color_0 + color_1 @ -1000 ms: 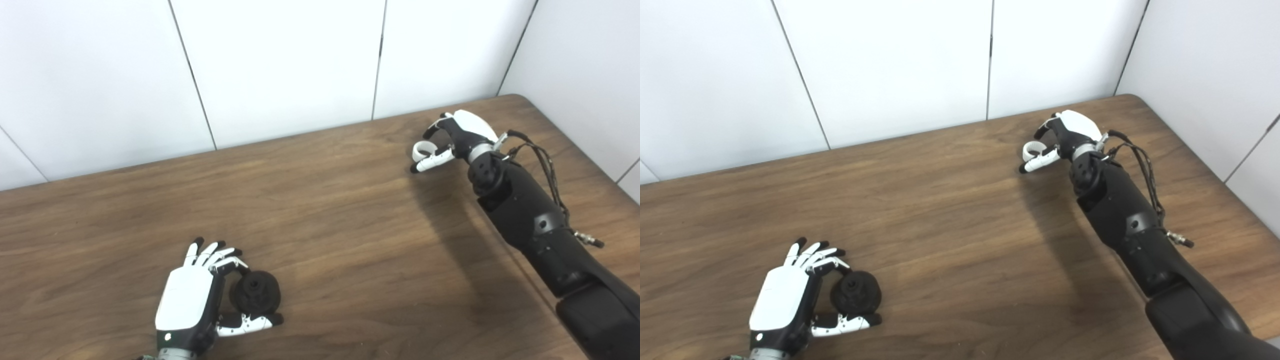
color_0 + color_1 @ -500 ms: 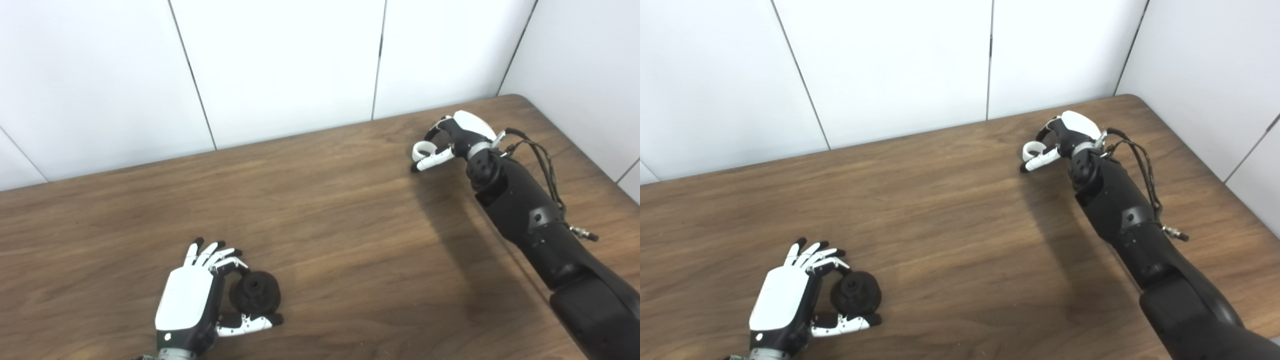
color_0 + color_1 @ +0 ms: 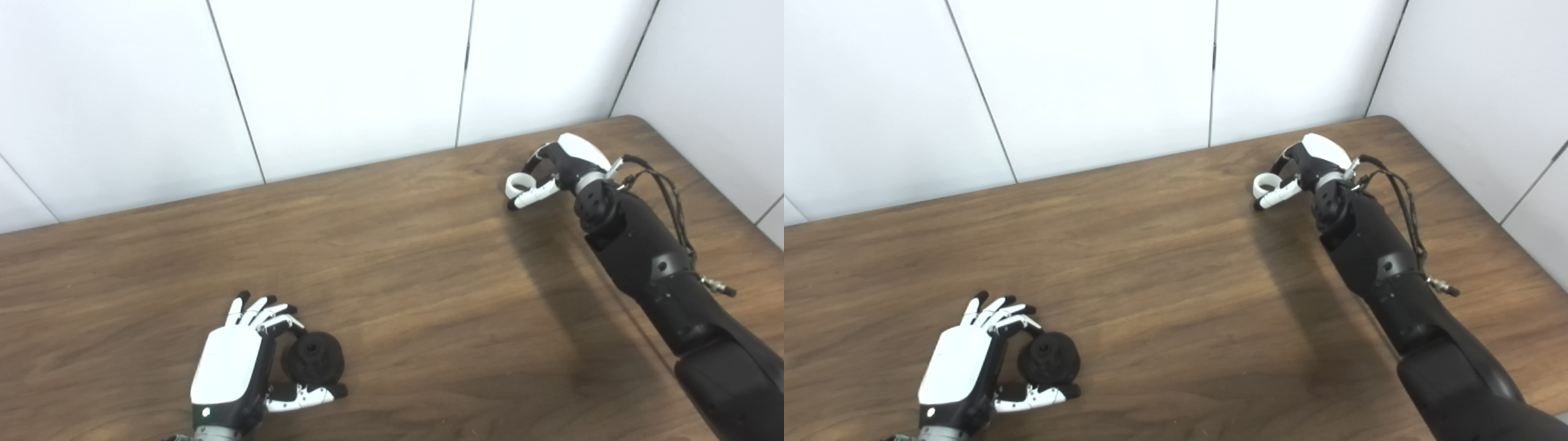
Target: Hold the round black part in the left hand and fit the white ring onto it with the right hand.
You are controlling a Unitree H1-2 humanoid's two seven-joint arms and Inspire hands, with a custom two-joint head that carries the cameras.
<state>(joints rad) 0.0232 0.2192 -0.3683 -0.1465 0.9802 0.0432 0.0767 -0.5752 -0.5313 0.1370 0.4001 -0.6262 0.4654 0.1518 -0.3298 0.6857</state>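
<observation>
The table (image 3: 429, 257) carries both parts well apart. The left hand (image 3: 236, 367) cups the round black part (image 3: 313, 358) at the near edge, fingers curled round it; whether it is lifted cannot be told. The right hand (image 3: 554, 171) pinches the white ring (image 3: 517, 182) far off; a light pinch could drop or tilt it during transfer.

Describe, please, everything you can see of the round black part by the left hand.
The round black part is a matte, dark, disc-like piece, thick and wheel-shaped, with a small hole or recess at its centre. It sits near the front of the wooden table, its round face turned up toward the camera. The left hand cups it: fingers curl at its top edge, the thumb lies under its lower edge. Whether it is lifted off the table cannot be told.
</observation>
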